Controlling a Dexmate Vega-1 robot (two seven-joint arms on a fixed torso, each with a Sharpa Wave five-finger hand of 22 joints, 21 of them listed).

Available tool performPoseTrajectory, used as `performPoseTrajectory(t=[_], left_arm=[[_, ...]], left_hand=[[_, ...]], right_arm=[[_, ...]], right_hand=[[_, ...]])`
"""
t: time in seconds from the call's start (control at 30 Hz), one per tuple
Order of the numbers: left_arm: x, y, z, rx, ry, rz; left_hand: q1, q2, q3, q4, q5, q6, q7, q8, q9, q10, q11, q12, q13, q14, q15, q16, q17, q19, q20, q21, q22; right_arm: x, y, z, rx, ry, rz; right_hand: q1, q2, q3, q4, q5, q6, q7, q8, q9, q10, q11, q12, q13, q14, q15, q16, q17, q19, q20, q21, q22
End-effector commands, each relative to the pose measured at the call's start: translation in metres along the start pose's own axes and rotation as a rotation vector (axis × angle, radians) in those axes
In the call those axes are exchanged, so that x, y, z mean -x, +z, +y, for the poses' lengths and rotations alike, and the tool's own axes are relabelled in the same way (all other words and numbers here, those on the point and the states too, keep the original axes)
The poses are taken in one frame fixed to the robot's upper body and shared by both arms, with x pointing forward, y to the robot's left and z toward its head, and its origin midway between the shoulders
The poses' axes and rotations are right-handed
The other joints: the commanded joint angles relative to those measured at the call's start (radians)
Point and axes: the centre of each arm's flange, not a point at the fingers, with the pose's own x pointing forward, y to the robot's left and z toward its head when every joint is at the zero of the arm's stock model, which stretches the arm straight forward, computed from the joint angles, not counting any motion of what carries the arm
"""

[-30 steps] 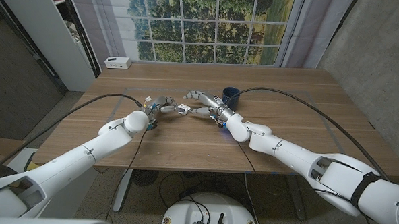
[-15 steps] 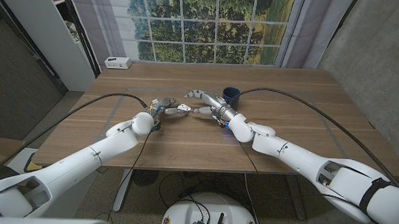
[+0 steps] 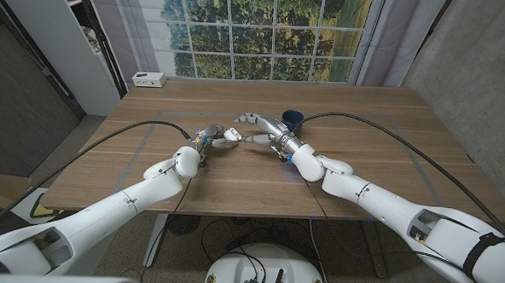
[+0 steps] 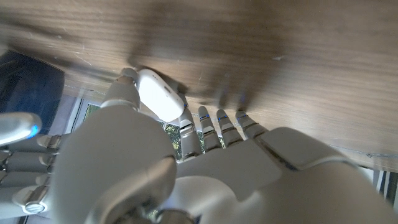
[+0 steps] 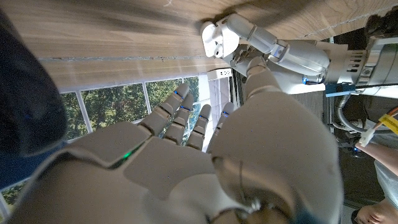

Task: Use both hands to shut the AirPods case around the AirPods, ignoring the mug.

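The white AirPods case [image 3: 230, 134] is just above the middle of the table, pinched between the thumb and fingertips of my left hand [image 3: 203, 139]. In the left wrist view the case [image 4: 158, 94] shows as a smooth rounded shell beyond my left hand [image 4: 186, 174]. My right hand [image 3: 263, 130] is close on the case's other side with its fingers spread and one fingertip almost at the case. In the right wrist view the case [image 5: 216, 38] sits past my right hand [image 5: 186, 162], still held by the left hand [image 5: 280, 53]. I cannot tell whether the lid is fully down.
The dark blue mug [image 3: 292, 120] stands just behind my right hand and fills one side of the right wrist view [image 5: 25, 106]. A small white box [image 3: 148, 79] sits at the table's [image 3: 362, 163] far left edge. Bare wood lies in front of both hands.
My left hand has come down a little and my right hand has risen a little, with the case staying about where it was. The left hand still holds the case, and the right hand stays beside it.
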Motion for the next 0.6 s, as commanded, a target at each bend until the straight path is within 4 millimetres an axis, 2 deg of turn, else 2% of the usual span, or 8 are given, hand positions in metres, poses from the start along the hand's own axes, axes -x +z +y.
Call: performPoseTrajectory(t=[0.03, 0.2, 0.3, 0.6], left_arm=[[0.008, -0.017, 0.006, 0.094, 0.067, 0.007], [0.008, -0.032, 0.007, 0.261, 0.063, 0.021], [0.007, -0.04, 0.007, 0.347, 0.057, 0.034], [0.003, -0.054, 0.008, 0.519, 0.014, 0.022]], left_hand=[[0.058, 0.046, 0.016, -0.009, -0.02, 0.068, 0.046, 0.03, 0.071, 0.025, 0.0, 0.009, 0.004, 0.014, -0.035, 0.003, 0.002, 0.116, 0.05, 0.013, 0.012], [0.08, 0.071, 0.019, -0.011, -0.041, 0.109, 0.019, 0.046, 0.082, 0.025, 0.012, 0.007, 0.006, 0.019, -0.045, -0.003, 0.002, 0.114, 0.059, 0.011, 0.013], [0.097, 0.082, 0.02, -0.014, -0.052, 0.153, -0.003, 0.062, 0.089, 0.03, 0.007, 0.006, 0.005, 0.015, -0.048, -0.008, 0.001, 0.113, 0.057, 0.01, 0.013], [0.125, 0.094, 0.02, -0.019, -0.063, 0.204, -0.03, 0.074, 0.087, 0.03, -0.007, 0.0, 0.002, 0.015, -0.055, -0.01, 0.001, 0.112, 0.055, 0.009, 0.014]], right_arm=[[0.003, 0.004, -0.005, -0.014, -0.011, 0.0], [0.004, 0.003, -0.005, -0.015, -0.011, 0.011], [0.004, 0.002, -0.005, -0.015, -0.013, 0.02], [0.007, 0.0, -0.007, -0.012, -0.022, 0.042]], right_hand=[[-0.002, 0.007, 0.0, 0.002, -0.003, 0.004, 0.001, 0.008, 0.001, 0.005, 0.006, 0.006, 0.002, 0.003, -0.153, -0.005, 0.004, 0.002, -0.014, 0.002, 0.002], [-0.005, 0.008, -0.002, 0.003, -0.005, 0.007, 0.001, 0.01, 0.001, 0.007, 0.007, 0.008, 0.002, 0.004, -0.153, -0.005, 0.005, 0.003, -0.013, 0.002, 0.002], [-0.006, 0.009, -0.002, 0.003, -0.005, 0.008, 0.001, 0.01, 0.001, 0.007, 0.007, 0.008, 0.002, 0.004, -0.152, -0.005, 0.005, 0.003, -0.013, 0.002, 0.002], [-0.011, 0.01, -0.006, 0.005, -0.007, 0.011, 0.001, 0.012, 0.001, 0.005, 0.009, 0.009, 0.003, 0.004, -0.151, -0.006, 0.006, 0.003, -0.01, 0.002, 0.002]])
